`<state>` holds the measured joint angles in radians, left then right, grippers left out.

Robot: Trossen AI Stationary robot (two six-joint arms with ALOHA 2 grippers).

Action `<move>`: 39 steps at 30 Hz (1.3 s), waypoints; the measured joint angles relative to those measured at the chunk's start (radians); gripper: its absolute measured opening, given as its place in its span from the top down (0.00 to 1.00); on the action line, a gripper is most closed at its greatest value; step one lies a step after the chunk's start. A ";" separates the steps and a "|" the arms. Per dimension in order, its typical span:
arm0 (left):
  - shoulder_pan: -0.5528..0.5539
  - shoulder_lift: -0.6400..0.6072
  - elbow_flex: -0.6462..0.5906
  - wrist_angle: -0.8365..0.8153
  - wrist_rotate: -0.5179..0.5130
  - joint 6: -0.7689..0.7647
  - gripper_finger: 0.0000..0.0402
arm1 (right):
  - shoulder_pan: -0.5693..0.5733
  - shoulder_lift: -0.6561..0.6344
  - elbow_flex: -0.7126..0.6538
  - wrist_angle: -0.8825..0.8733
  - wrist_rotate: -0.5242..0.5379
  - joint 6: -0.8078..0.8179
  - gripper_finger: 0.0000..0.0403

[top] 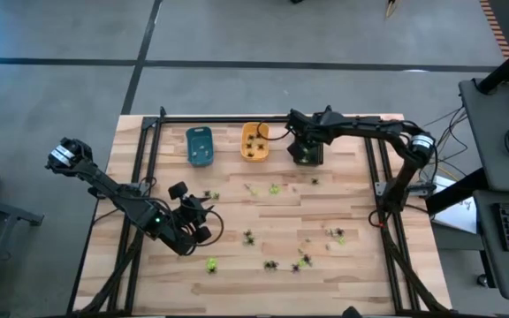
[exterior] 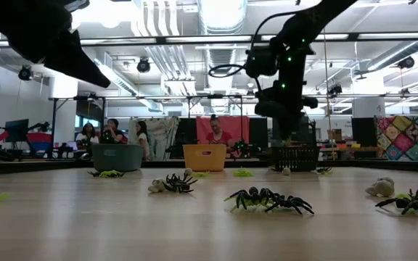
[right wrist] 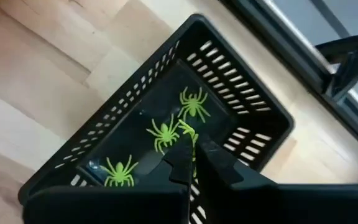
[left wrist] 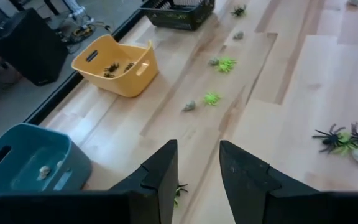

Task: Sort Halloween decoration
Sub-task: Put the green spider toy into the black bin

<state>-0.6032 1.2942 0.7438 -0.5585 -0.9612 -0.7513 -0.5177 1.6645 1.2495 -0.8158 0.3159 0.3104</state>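
The right gripper hangs over the black slotted plastic basket near the top centre of the high view, its 2 dark fingers pressed together on a small yellow-green plastic spider pinched at the tips. Below it, on the basket floor, lie 3 more yellow-green spiders. In the high view this basket sits at the right end of a row of 3 small trays along the table's far edge.

The left gripper hovers over the lower left of the high view, its 2 fingers parted with a clear gap and nothing between them; a bit of a green figure shows on the wood just beside one finger.

Left of the black basket stands the orange plastic tray, holding a few black spiders. Further left is the blue-green plastic tray, with a few small pale figures inside.

Across the light wooden slatted table, loose spiders are scattered in the centre and lower right: black ones, yellow-green ones and small pale whitish pieces. In the low view, people sit in the room beyond the table.
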 joint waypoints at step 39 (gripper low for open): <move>0.344 0.000 -0.099 0.673 0.572 0.787 0.79 | 0.468 -0.558 -0.500 0.648 -0.003 -0.042 0.69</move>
<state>-0.2589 1.2942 0.6444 0.1144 -0.3889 0.0354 -0.0496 1.1062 0.7495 -0.1674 0.3134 0.2684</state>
